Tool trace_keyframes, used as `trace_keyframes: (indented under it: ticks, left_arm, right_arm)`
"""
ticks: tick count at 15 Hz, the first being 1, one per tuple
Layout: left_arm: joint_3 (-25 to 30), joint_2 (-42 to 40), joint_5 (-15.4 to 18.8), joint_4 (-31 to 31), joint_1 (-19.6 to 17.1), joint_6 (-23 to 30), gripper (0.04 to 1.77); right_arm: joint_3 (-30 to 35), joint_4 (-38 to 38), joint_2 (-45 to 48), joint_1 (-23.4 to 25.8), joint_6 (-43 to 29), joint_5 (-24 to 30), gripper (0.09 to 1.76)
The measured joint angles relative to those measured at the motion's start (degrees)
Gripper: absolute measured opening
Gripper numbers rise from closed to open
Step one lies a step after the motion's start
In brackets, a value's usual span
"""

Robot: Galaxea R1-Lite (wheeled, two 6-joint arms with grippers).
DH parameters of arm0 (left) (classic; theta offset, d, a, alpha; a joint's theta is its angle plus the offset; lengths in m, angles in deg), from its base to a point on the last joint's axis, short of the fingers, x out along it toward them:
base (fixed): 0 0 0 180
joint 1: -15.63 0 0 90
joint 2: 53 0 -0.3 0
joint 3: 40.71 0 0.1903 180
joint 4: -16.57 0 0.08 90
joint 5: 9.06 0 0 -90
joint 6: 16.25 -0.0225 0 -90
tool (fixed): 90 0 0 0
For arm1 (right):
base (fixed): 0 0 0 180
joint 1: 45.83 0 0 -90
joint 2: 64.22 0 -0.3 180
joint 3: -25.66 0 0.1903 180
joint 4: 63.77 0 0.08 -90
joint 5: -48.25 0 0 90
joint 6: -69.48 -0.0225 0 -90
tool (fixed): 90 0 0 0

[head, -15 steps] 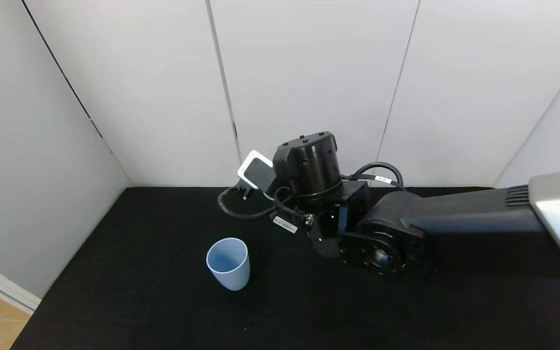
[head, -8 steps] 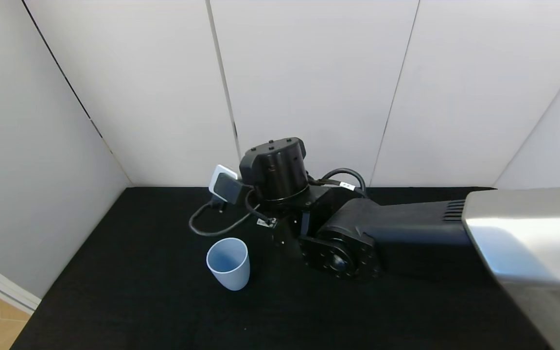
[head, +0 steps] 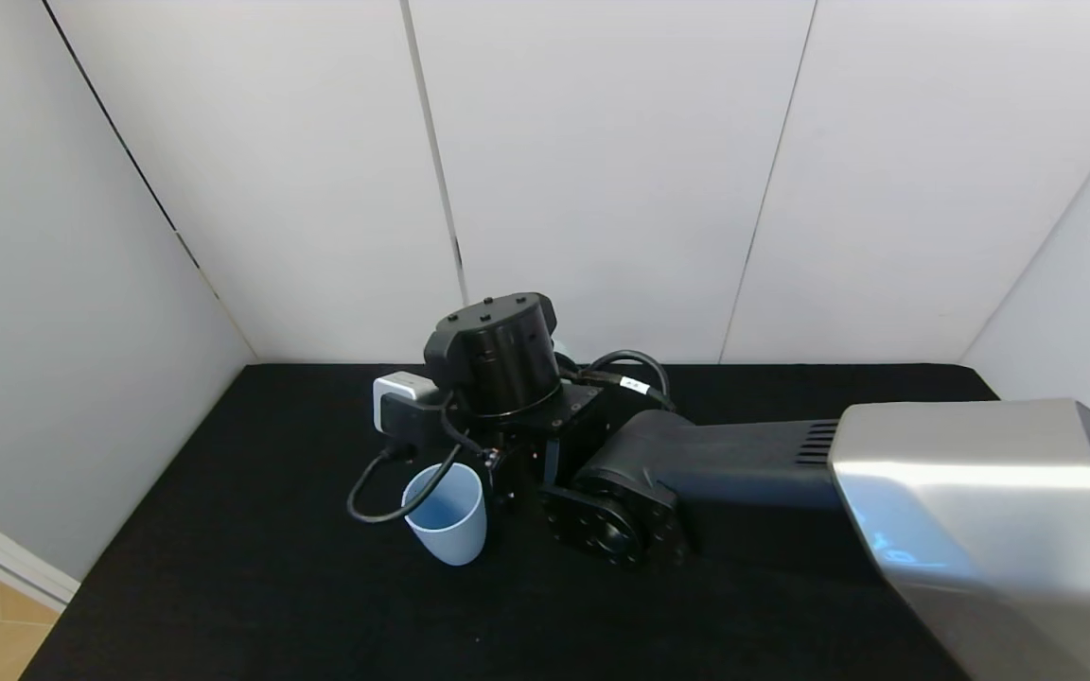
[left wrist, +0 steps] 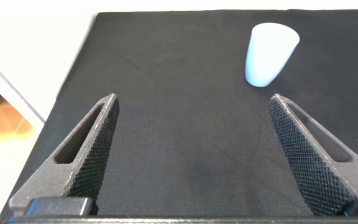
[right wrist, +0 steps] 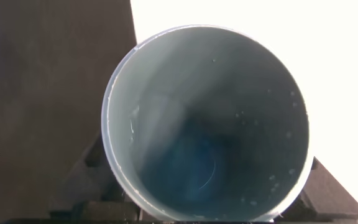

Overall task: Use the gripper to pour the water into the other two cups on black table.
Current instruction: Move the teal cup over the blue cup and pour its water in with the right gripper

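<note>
Moved since a second ago: right arm has swung across toward the robot's left, so its wrist now sits right beside the blue cup instead of well off to its right.

Left gripper (left wrist: pixel 191 155): nearest thing in its own wrist view, jaws spread wide, holding nothing, hovering over the matte black fabric table top (left wrist: pixel 179 81) with the blue cup further out ahead.

Right gripper (head: pixel 498 473): mostly hidden under its own black cylindrical wrist in the head view. The right wrist view looks straight into a teal-green cup with a darker inside (right wrist: pixel 207 121) that fills the picture, dark finger parts showing either side of its base, so I'd say it's clamped on that cup.

Water: just droplets and a faint glint on the inner wall (right wrist: pixel 132 121); can't tell how much is in there.

Pale blue handleless matte tumbler (head: pixel 444 513): upright on the table, wrist cable looping across its rim.

Handling guess: light, stiff plastic, smooth and probably a bit slippery, easy to knock over. Grip mid-wall, tilt slowly.

Cream cup: not in sight anywhere.
</note>
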Motion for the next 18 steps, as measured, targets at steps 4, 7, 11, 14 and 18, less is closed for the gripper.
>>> trace_keyframes:
  ticks: [4, 7, 11, 14, 18]
  left_arm:
    - [0.0, 0.0, 0.0, 0.02, 0.0, 0.0, 1.72]
    - [0.0, 0.0, 0.0, 0.02, 0.0, 0.0, 1.72]
    - [0.0, 0.0, 0.0, 0.02, 0.0, 0.0, 1.72]
    - [0.0, -0.02, 0.0, 0.0, 0.0, 0.0, 1.72]
    - [0.0, -0.02, 0.02, 0.0, 0.0, 0.0, 1.72]
  right_arm:
    - [0.4, 0.06, -0.13, -0.69, 3.86, 0.01, 1.23]
    - [1.32, 0.11, -0.11, -1.39, 6.49, 0.01, 1.23]
    - [2.97, 0.12, 0.11, -2.38, 9.52, -0.07, 1.23]
    - [3.79, 0.89, 0.39, -2.96, 13.41, -0.07, 1.23]
    - [5.21, 5.18, 0.46, -3.49, 19.33, 0.0, 1.23]
